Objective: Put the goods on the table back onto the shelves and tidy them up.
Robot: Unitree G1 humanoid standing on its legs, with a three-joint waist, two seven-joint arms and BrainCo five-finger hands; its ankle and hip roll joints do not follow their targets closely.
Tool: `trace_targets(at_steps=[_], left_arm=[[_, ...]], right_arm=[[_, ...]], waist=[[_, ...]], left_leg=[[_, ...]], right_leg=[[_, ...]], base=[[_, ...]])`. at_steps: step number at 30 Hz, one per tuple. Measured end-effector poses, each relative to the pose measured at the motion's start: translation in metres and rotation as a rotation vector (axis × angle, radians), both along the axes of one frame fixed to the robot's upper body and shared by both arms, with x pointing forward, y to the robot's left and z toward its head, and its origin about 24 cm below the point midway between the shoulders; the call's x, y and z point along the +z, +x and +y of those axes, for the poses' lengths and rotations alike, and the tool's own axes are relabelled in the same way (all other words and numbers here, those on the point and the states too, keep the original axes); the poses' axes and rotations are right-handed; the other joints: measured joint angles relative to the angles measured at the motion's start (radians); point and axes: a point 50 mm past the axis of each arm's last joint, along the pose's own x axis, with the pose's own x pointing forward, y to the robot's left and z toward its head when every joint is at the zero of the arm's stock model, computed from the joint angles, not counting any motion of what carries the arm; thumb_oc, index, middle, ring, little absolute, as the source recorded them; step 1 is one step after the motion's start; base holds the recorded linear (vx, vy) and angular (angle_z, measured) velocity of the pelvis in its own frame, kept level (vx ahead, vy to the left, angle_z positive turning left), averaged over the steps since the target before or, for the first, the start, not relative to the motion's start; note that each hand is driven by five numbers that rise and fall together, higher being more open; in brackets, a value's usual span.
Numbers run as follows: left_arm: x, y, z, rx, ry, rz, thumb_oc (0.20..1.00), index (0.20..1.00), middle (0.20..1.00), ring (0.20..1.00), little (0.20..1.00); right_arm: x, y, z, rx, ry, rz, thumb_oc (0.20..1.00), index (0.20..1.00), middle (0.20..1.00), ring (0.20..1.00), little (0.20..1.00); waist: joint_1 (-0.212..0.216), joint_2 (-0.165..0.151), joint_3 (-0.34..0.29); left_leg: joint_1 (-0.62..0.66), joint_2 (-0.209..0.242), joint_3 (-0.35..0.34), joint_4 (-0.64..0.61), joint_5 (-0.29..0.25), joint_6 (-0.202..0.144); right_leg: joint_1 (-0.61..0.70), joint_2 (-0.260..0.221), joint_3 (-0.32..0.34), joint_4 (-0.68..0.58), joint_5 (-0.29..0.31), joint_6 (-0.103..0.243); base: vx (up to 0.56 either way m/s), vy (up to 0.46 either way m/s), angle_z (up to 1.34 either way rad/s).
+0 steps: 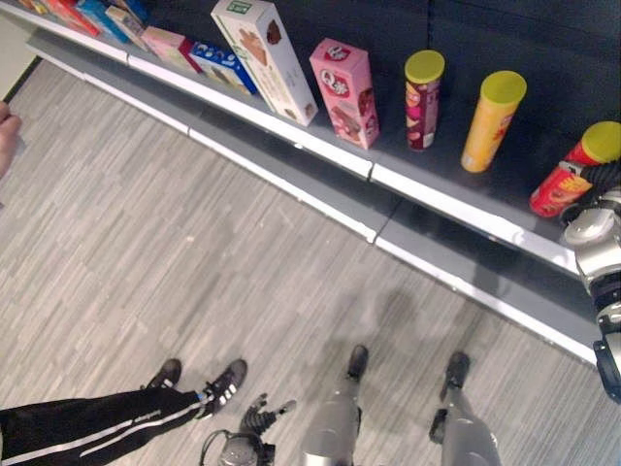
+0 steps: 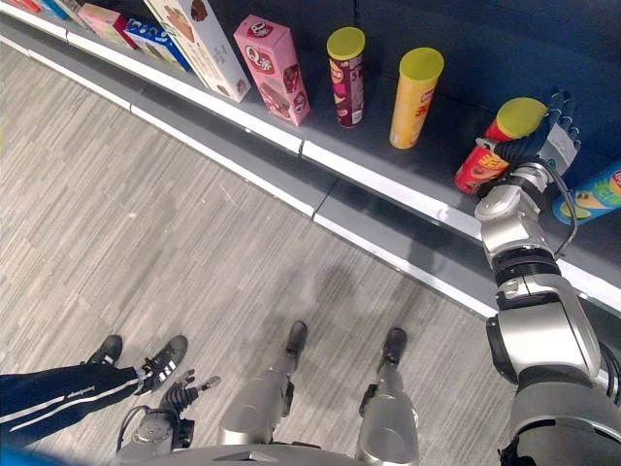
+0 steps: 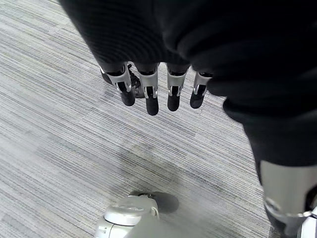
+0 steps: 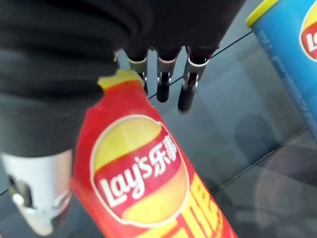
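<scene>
A red chips can (image 2: 493,148) with a yellow lid stands on the dark shelf (image 2: 388,165). It shows close up as the red can (image 4: 148,173) in the right wrist view. My right hand (image 2: 543,136) is against its top, with straight fingers (image 4: 161,82) reaching past the lid, so it is open. A blue can (image 2: 592,194) stands just to its right. Further left along the shelf stand a yellow can (image 2: 414,95), a maroon can (image 2: 345,76) and a pink box (image 2: 274,68). My left hand (image 3: 148,89) hangs open over the floor, holding nothing.
More boxes line the shelf to the left, among them a tall white box (image 1: 264,58) and a blue box (image 1: 221,64). A lower grey shelf ledge (image 1: 320,194) runs below. A person's leg and shoe (image 1: 209,388) stand close at my left, and their hand (image 1: 5,136) is at the edge.
</scene>
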Motion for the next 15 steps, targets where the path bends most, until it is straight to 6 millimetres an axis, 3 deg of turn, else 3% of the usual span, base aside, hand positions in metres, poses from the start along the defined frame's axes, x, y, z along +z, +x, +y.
trace_targets(at_steps=[5,7,10,13,15], left_arm=[[0.000,0.000,0.000,0.000,0.001,0.001,1.000,1.000,1.000,1.000,1.000],[0.000,-0.001,0.003,0.012,0.008,0.009,1.000,1.000,1.000,1.000,1.000],[-0.002,-0.005,0.008,0.028,0.017,0.037,1.000,1.000,1.000,1.000,1.000],[-0.001,-0.007,0.021,0.073,0.045,0.053,1.000,1.000,1.000,1.000,1.000],[0.000,-0.011,0.032,0.124,0.060,0.059,1.000,1.000,1.000,1.000,1.000]], right_arm=[[0.013,0.001,0.011,0.043,-0.017,-0.069,1.000,1.000,1.000,1.000,1.000],[0.024,-0.011,0.023,0.108,-0.033,-0.196,1.000,1.000,1.000,1.000,1.000],[0.023,-0.023,0.039,0.176,-0.100,-0.258,1.000,1.000,1.000,1.000,1.000],[-0.007,-0.049,0.043,0.229,-0.004,-0.267,1.000,1.000,1.000,1.000,1.000],[-0.029,-0.070,0.054,0.352,0.122,-0.263,1.000,1.000,1.000,1.000,1.000]], waist=[[-0.003,-0.029,-0.012],[-0.006,-0.049,-0.014],[-0.017,-0.073,-0.015],[-0.039,-0.133,-0.024],[-0.036,-0.165,-0.031]], left_leg=[[0.003,0.000,0.001,0.000,0.000,0.000],[0.007,0.001,0.000,0.000,0.001,-0.001],[0.014,0.001,0.003,0.000,0.000,-0.001],[0.023,0.001,0.013,-0.001,-0.002,-0.003],[0.033,0.005,0.028,-0.001,-0.006,-0.005]], right_leg=[[0.001,0.000,0.001,0.000,0.000,0.000],[0.006,0.001,0.001,0.000,0.000,0.000],[0.012,0.001,0.004,0.000,0.000,0.001],[0.017,0.001,0.010,0.000,0.000,0.001],[0.021,0.003,0.023,0.000,0.000,0.000]], base=[[0.00,0.007,0.00],[0.02,0.006,0.01],[0.04,0.008,-0.02],[0.04,0.022,-0.04],[0.02,0.041,-0.24]])
